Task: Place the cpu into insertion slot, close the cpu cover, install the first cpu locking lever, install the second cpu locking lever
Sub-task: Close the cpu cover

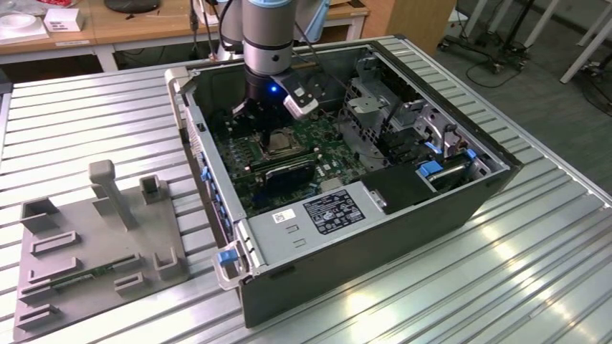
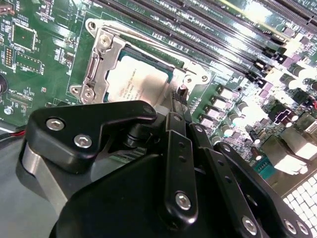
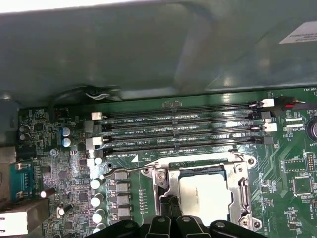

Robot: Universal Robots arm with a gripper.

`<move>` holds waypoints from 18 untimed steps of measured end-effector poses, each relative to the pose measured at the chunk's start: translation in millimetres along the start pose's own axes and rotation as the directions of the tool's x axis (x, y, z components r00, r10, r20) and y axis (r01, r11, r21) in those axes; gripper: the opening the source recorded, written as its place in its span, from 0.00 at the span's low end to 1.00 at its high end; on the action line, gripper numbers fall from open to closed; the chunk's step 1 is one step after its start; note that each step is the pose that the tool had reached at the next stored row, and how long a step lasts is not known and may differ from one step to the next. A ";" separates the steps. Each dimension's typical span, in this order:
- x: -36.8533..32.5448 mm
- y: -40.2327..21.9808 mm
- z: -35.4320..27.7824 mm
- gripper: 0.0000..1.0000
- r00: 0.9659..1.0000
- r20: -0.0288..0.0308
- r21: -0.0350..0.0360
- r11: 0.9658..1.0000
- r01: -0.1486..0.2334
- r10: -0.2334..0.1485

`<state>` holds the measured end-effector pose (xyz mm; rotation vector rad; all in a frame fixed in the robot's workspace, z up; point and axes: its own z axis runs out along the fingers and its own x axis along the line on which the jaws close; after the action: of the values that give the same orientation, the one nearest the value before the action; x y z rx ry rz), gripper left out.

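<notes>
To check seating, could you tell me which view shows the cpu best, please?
Second wrist view: the cpu is nearest, its face plain. The first wrist view has it farther off; the exterior view, tiny.

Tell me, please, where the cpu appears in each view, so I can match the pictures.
Exterior view: the cpu sits on the motherboard inside the open case, under the arm.
Second wrist view: pale square next to the long memory slots.
First wrist view: pale square next to those slots.
Shared landmark: the silvery cpu cover framing it.
</notes>
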<state>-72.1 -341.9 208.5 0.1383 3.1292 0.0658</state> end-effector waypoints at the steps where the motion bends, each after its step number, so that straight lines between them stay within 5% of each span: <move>1: -0.3 0.1 0.0 0.11 1.000 0.000 0.000 1.000 0.000 0.000; 18: -0.6 1.1 1.7 0.11 1.000 0.000 0.000 1.000 0.000 0.000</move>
<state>-71.4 -340.8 206.8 0.1384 3.1292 0.0658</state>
